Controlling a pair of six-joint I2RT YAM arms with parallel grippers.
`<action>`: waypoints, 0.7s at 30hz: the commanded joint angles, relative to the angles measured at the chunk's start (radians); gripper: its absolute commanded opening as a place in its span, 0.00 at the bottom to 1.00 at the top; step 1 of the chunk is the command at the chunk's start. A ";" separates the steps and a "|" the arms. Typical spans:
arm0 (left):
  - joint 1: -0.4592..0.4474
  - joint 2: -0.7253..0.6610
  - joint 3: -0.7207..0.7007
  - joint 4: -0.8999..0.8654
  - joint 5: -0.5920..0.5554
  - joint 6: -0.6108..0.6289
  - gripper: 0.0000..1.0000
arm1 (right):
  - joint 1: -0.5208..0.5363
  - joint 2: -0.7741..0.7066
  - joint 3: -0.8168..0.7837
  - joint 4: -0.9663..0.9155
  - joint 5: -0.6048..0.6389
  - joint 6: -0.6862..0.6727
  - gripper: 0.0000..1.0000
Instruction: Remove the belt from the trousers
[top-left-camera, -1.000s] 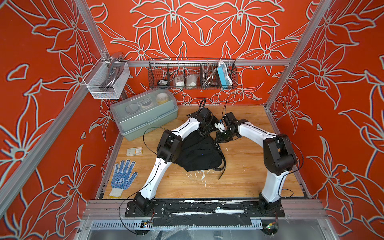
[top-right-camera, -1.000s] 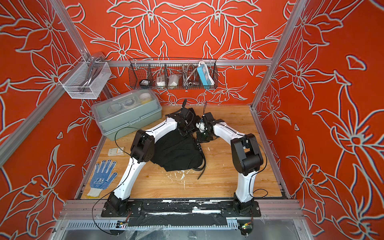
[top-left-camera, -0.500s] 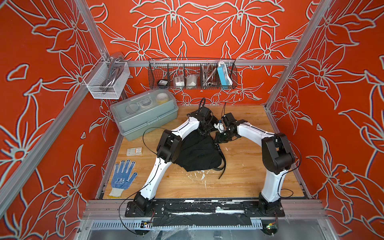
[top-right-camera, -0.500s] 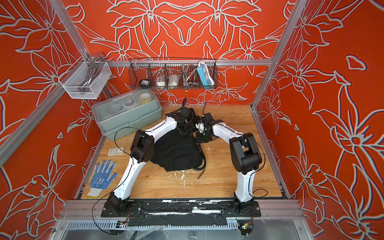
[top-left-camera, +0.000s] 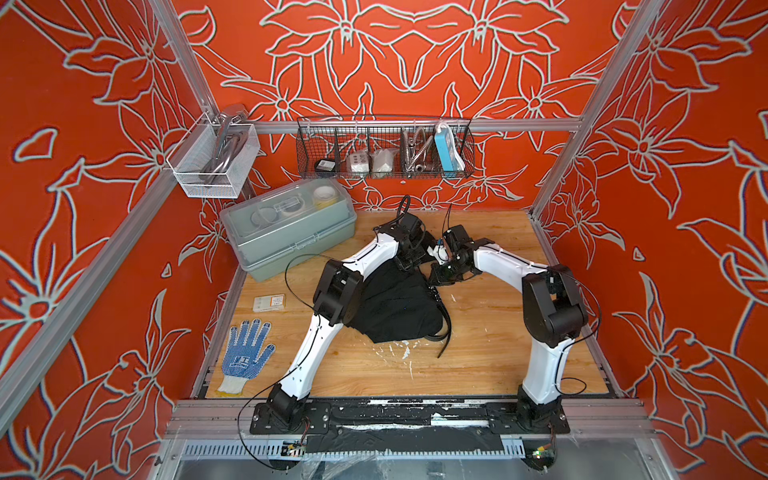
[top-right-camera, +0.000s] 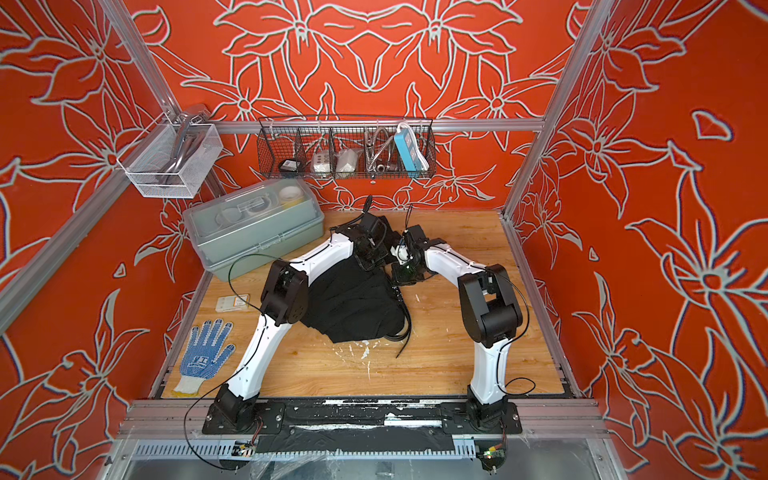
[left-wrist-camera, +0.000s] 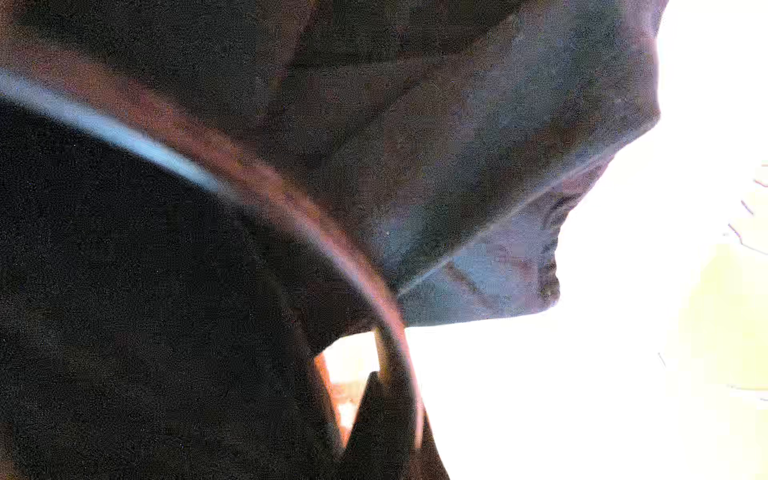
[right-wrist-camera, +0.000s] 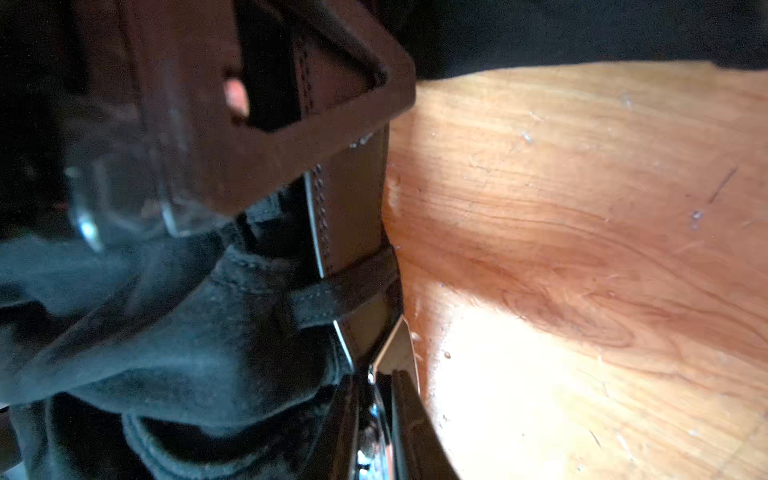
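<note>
Wooden surface (top-left-camera: 498, 353), orange floral walls (top-left-camera: 104, 208). In both top views the black trousers (top-left-camera: 395, 307) lie mid-frame, with the belt (top-left-camera: 448, 328) looping off their right edge. The left gripper (top-left-camera: 409, 262) and right gripper (top-left-camera: 440, 275) meet at their upper end. Left wrist: cloth fills much of the frame, jaws pressed together. Right wrist: jaws pinching the belt (right-wrist-camera: 353, 208) just past a belt loop (right-wrist-camera: 340, 295).

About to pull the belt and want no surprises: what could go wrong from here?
1. The belt runs under a belt loop close to the right hand; a pull could drag the trousers along rather than free it.
2. The buckle sits just beyond that loop and may snag there.
</note>
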 joint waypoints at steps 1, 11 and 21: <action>0.011 -0.020 0.062 -0.045 0.051 -0.012 0.00 | 0.002 0.043 0.005 -0.036 0.038 0.004 0.00; 0.024 -0.161 0.193 -0.023 0.180 -0.090 0.00 | -0.028 0.092 -0.006 -0.106 0.101 0.016 0.00; 0.088 -0.361 0.146 0.141 0.251 -0.254 0.00 | -0.063 0.083 -0.059 -0.122 0.146 0.004 0.00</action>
